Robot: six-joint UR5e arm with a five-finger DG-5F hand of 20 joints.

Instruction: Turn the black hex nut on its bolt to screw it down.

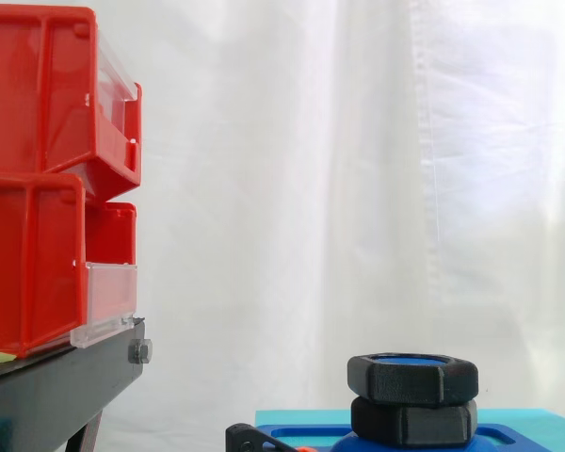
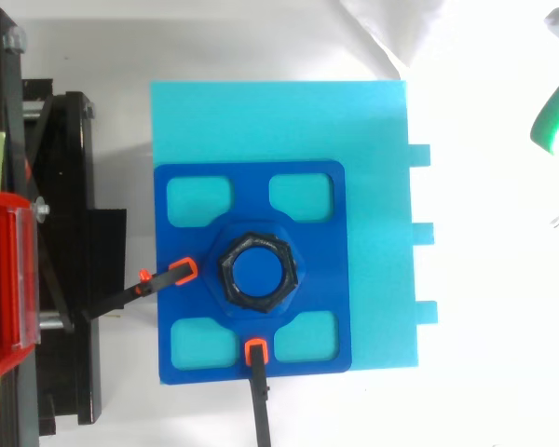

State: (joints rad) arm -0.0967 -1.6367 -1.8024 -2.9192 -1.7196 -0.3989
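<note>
**Hand off at the edge, nut untouched**

You've got the hand at the top view's right edge, just a green-glowing sliver, well apart from the work. I can't tell whether it is clenched or released. Nothing is near it to grasp.

The black hex nut is at the top of the blue bolt, and the bolt's end shows inside the nut's ring. The nut rests on a second black nut, turned slightly off from it. They look to be touching, so there's likely little thread left to go.

The bolt stands upright in the middle of the dark blue plate, which lies on the cyan base. Two clamps hold that plate, one from the left and one from the near edge. My guess is they're there so the fixture won't spin when you twist.

The nut's flats are bare all round — room to close around it from above.

The red bins on the black stand are off to the side, clear of your approach.
</note>
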